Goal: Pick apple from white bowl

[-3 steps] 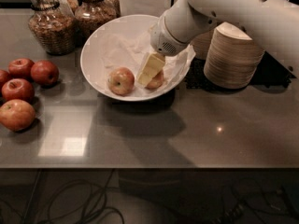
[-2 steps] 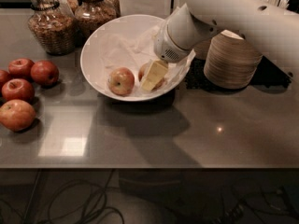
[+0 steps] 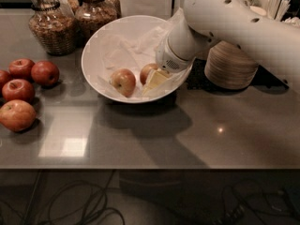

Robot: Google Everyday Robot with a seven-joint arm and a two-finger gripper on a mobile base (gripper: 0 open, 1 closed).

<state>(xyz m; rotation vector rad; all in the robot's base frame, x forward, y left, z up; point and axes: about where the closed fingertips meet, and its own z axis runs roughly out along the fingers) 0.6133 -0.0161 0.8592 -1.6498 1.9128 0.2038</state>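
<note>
The white bowl (image 3: pixel 85 60) is seen in the upper middle of the frame, resting on the grey surface (image 3: pixel 197 135) and lined with crumpled white paper (image 3: pixel 117 50). Two apples are held in it. The apple (image 3: pixel 147 72), pale orange-red over yellow, is found at the lower right of the bowl's hollow, partly covered by the gripper (image 3: pixel 155 80). A second apple (image 3: pixel 123 81), with a yellow-green patch at its stem, is seen just to its left, apart from it.

The gripper is lowered into the right side of the bowl from the white arm (image 3: pixel 243 27), which enters from the upper right. Its cream-coloured tip is pressed against the right side of the apple. Whether the jaws are spread or closed around the fruit cannot be told.

Darker red apples (image 3: pixel 18 89) are gathered at the left edge of the surface. Two glass jars (image 3: pixel 49 25) are set at the upper left, behind the bowl, and a stack of beige paper bowls (image 3: pixel 229 64) is placed to its right, partly hidden by the arm.
</note>
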